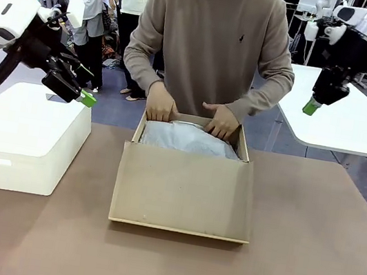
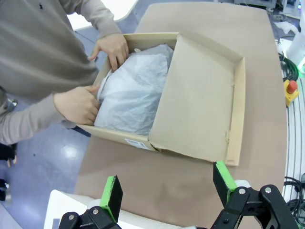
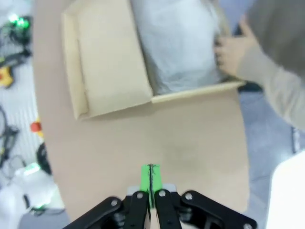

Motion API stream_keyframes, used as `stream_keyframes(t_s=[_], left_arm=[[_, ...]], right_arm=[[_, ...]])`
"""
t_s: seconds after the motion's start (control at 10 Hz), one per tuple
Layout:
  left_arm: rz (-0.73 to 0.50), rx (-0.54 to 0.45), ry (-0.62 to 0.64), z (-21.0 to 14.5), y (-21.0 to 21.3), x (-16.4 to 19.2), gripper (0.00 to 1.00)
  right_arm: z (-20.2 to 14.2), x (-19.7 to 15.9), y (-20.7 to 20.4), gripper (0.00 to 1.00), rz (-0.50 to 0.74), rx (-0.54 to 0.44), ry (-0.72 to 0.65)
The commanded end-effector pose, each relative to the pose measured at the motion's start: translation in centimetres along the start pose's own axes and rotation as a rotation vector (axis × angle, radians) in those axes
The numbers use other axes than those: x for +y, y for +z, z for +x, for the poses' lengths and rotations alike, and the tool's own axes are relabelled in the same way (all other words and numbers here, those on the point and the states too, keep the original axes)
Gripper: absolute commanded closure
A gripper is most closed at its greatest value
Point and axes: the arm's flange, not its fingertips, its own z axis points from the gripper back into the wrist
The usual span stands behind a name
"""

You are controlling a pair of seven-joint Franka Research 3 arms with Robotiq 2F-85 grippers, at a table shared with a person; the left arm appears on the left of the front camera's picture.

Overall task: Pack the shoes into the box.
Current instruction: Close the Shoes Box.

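Note:
The brown cardboard box (image 1: 184, 192) stands in the middle of the table, its flap lid hanging toward me. White tissue paper (image 1: 183, 137) covers its inside, so the shoes are hidden. A person at the far side has both hands (image 1: 162, 106) pressed on the tissue at the box's back edge. In the left wrist view the box (image 2: 200, 102) lies open with the tissue (image 2: 136, 93) spread across it. My left gripper (image 1: 86, 98) hovers open above the white box, holding nothing. High at the right, my right gripper (image 1: 312, 106) is shut and empty; its own view shows it (image 3: 150, 179) above bare table short of the box (image 3: 109, 71).
A larger white rectangular box (image 1: 22, 140) sits on the table's left side under my left gripper. A white table (image 1: 353, 122) stands at the back right beyond mine. Bare brown tabletop (image 1: 311, 255) lies right of and in front of the cardboard box.

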Motion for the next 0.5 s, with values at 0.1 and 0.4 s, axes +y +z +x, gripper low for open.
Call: stream_keyframes(t_s=[0.1,0.4], left_arm=[[-0.011,-0.020,-0.014,-0.2,0.0,0.2,0.00],[-0.011,-0.020,-0.014,-0.2,0.0,0.2,0.00]], right_arm=[[-3.1,-0.8,-0.5,1.00,0.112,-0.074,0.264],[-5.3,-0.7,-2.0,1.00,0.079,-0.105,0.362]])
